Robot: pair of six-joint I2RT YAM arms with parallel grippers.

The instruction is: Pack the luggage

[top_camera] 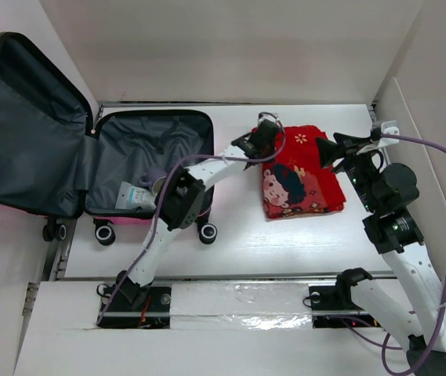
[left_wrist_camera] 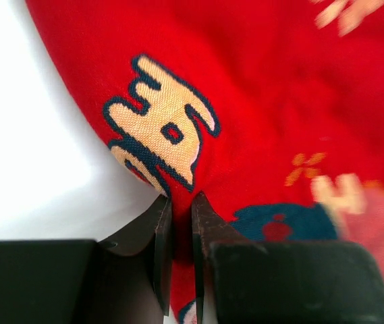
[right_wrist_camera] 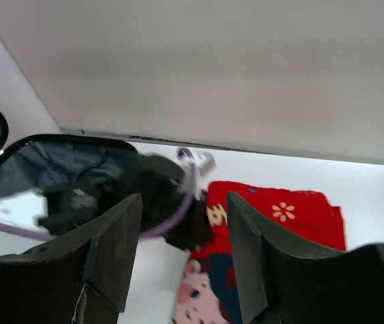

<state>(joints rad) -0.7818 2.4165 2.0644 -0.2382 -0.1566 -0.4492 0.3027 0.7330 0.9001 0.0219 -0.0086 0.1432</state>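
Jaws of the left gripper [left_wrist_camera: 181, 202] were all but closed, pinching a fold at the cloth [left_wrist_camera: 279, 101] edge, far-left side, likely to lift it toward the luggage [top_camera: 160, 133]. Jaws of the right gripper [right_wrist_camera: 181, 229] stood apart with nothing between, hovering by the cloth's right side, probably waiting to help. The cloth lay folded on the table [top_camera: 285, 251], just right of the luggage, which sat open at far left, lid up, a tube [top_camera: 132, 196] inside. Cloth print: cartoon girl, flowers, glyph-like motif. No readable text; tube label too small.
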